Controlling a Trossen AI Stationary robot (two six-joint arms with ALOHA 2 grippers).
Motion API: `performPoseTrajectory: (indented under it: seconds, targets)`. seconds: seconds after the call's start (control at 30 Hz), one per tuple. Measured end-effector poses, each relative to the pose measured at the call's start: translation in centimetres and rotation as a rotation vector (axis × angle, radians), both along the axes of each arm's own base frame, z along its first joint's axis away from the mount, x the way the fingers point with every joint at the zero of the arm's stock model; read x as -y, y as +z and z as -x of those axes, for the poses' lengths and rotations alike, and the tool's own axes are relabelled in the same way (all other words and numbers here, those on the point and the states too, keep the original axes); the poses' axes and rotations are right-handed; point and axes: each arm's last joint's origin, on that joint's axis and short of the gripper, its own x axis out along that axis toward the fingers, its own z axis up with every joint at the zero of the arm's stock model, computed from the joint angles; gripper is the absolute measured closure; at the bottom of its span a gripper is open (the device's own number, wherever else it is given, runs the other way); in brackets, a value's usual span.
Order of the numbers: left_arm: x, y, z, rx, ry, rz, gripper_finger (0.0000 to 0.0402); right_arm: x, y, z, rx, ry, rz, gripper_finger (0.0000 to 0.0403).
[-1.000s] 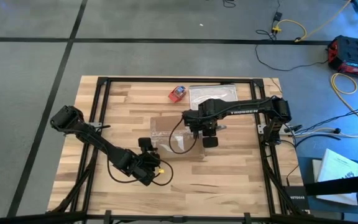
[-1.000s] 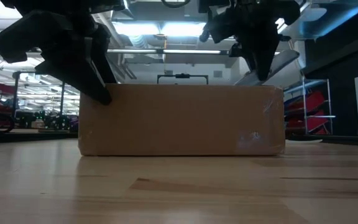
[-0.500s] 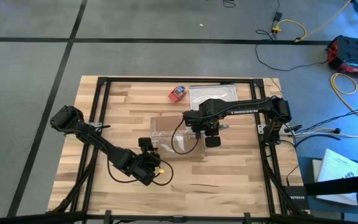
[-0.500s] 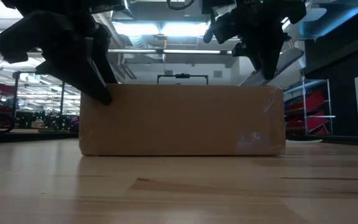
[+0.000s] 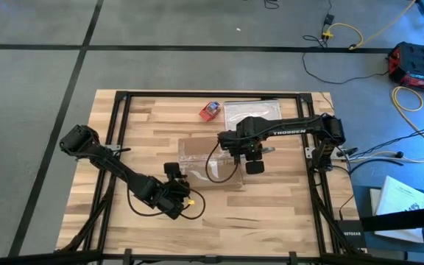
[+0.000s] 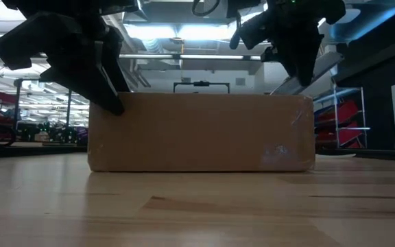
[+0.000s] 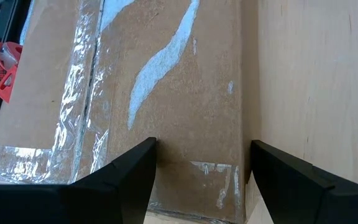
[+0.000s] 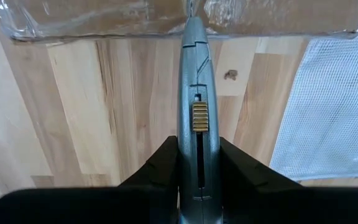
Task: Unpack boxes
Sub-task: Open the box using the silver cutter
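Box (image 7: 185,93) straddled by left jaws; right jaws clamp knife (image 8: 196,106).

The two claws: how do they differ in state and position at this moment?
The left claw is open, its fingers straddling a corner of the cardboard box; the right claw is shut on a grey utility knife. The left claw holds nothing, while the right claw points the knife's tip at the box's taped edge. Both are dark two-finger claws working at the same box.

right end effector (image 5: 250,156) shifted rightward along box (image 5: 209,163)
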Motion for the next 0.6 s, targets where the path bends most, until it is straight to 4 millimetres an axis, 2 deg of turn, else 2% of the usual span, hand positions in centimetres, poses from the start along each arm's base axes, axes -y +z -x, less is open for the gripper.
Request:
performPoseTrajectory:
  seconds: [0.6]
  targets:
    - [-0.01,-0.01,0.01,0.0,0.0,0.0,0.0167,0.01,0.05,0.36,-0.038,0.001,0.005,0.034]
